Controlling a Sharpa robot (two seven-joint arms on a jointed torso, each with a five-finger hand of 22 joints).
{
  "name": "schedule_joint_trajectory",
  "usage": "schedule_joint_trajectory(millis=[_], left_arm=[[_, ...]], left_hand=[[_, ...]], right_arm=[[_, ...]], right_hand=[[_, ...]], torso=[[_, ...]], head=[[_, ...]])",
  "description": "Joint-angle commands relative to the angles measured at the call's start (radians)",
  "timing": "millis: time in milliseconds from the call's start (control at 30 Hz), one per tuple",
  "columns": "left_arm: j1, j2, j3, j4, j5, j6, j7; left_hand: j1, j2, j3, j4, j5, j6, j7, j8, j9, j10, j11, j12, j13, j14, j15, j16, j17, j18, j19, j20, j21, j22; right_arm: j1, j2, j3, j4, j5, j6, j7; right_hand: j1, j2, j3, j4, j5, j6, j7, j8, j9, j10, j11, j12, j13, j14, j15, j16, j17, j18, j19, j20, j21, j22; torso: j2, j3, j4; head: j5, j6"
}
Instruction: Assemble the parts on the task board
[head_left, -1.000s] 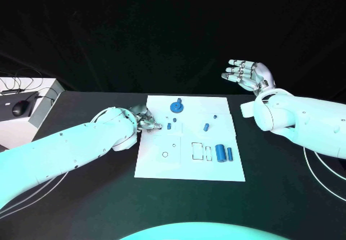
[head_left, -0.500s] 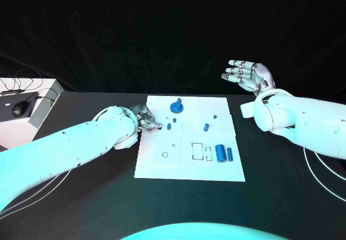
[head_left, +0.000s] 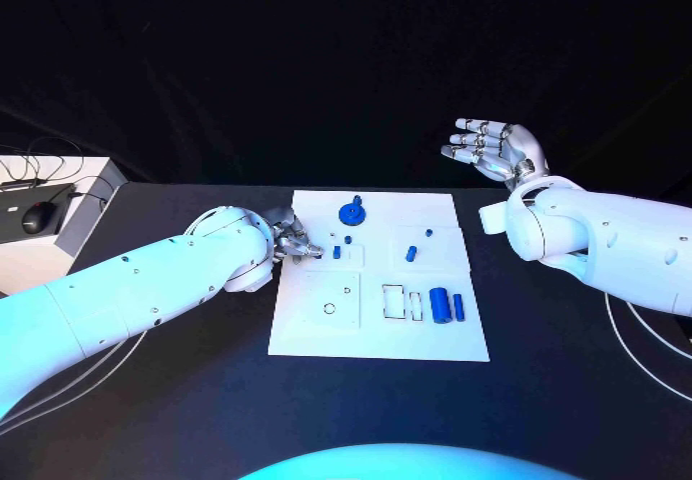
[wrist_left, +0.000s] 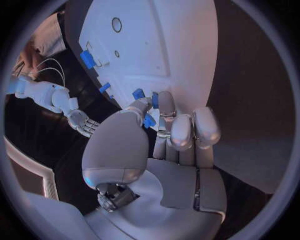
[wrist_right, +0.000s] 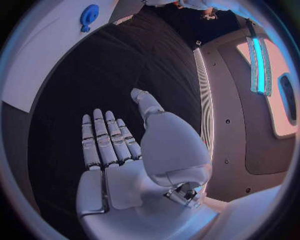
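Over at the tabletop's left edge sit a white box (head_left: 58, 215) and a black mouse (head_left: 39, 219), well clear of the action. The left hand (head_left: 293, 240) is down at the left edge of the task board (head_left: 378, 340), fingers curled together and pinching a small blue part (wrist_left: 149, 120) between thumb and fingertips, right beside the two small blue pegs (head_left: 345, 246) standing just inside that edge. Moving across the task board: a blue gear (head_left: 353, 212) lies near its far edge, a short blue pin (head_left: 414, 253) stands around its middle, and nearer the right edge a fat blue cylinder (head_left: 440, 306) lies beside a slimmer blue bar (head_left: 459, 307). Off past the board's far right corner, the right hand (head_left: 492, 149) hangs raised above the tabletop, fingers spread apart, holding nothing, well apart from every part.
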Motion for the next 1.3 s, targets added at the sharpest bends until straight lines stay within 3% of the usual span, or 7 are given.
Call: schedule_joint_trajectory(millis=[33,500,867,1100,1300], left_arm=[[-0.016,0.011,-0.012,0.005,0.025,0.082,0.000],[-0.012,0.023,-0.012,-0.008,0.008,0.039,0.000],[-0.001,0.042,-0.012,-0.025,0.036,0.091,-0.004],[0.002,0.047,-0.012,-0.029,0.043,0.115,-0.014],[0.003,0.049,-0.012,-0.031,0.042,0.102,-0.023]], left_hand=[[0.010,0.004,0.151,-0.151,0.001,0.007,-0.002,-0.003,-0.002,-0.002,-0.004,0.001,-0.001,-0.002,0.002,0.004,0.001,0.002,-0.001,-0.003,-0.002,0.000],[0.012,0.000,0.157,-0.154,0.003,0.013,-0.002,-0.005,-0.007,0.002,-0.005,0.000,-0.002,-0.001,0.000,0.006,0.007,0.000,0.004,-0.006,0.005,0.006],[-0.002,-0.013,0.162,-0.155,0.008,0.031,-0.008,-0.011,-0.019,0.011,-0.009,0.006,0.010,0.002,-0.001,0.014,0.017,0.000,0.007,-0.004,0.008,0.010],[-0.008,-0.007,0.107,-0.134,0.006,0.047,-0.019,-0.008,-0.023,0.018,-0.013,0.008,0.032,0.004,-0.001,0.025,0.030,-0.002,0.010,-0.003,0.017,0.017],[0.003,0.030,-0.011,-0.125,0.003,0.058,-0.024,-0.016,-0.034,0.022,-0.015,0.002,0.046,0.004,-0.004,0.028,0.032,-0.006,0.014,-0.007,0.021,0.021]], right_arm=[[0.000,0.001,0.000,0.001,-0.001,0.016,0.012],[0.000,0.002,0.000,0.002,0.000,0.016,0.012],[0.000,0.005,0.000,0.001,0.000,0.016,0.011],[0.000,0.005,0.000,0.001,0.000,0.017,0.011],[0.000,0.006,0.000,0.001,0.000,0.017,0.011]], right_hand=[[-0.008,0.003,0.003,-0.003,0.007,0.005,0.066,-0.006,-0.001,0.006,-0.002,-0.002,0.000,-0.005,0.003,-0.007,-0.001,-0.013,-0.007,0.000,-0.005,-0.001],[-0.009,0.003,0.003,-0.002,0.007,0.005,0.066,-0.006,-0.001,0.005,-0.001,-0.003,-0.001,-0.006,0.003,-0.007,-0.001,-0.014,-0.008,0.000,-0.005,-0.002],[-0.009,0.003,0.003,-0.002,0.007,0.005,0.066,-0.006,-0.001,0.005,-0.001,-0.003,-0.001,-0.006,0.003,-0.007,-0.001,-0.014,-0.008,0.000,-0.005,-0.002],[-0.009,0.003,0.003,-0.002,0.007,0.005,0.066,-0.006,-0.001,0.005,-0.001,-0.003,-0.001,-0.006,0.003,-0.007,-0.001,-0.014,-0.008,0.000,-0.005,-0.002],[-0.010,0.003,0.003,-0.001,0.006,0.005,0.066,-0.006,-0.001,0.006,-0.001,-0.003,0.000,-0.008,0.003,-0.007,-0.002,-0.014,-0.009,0.000,-0.005,-0.002]], torso=[[0.000,-0.0004,0.0012],[0.002,-0.0001,-0.0005],[0.001,-0.0001,0.0008],[0.000,-0.0002,0.0013],[-0.001,-0.0009,0.0006]], head=[[0.000,0.001],[0.002,0.004],[-0.002,0.000],[-0.004,-0.003],[-0.004,-0.002]])
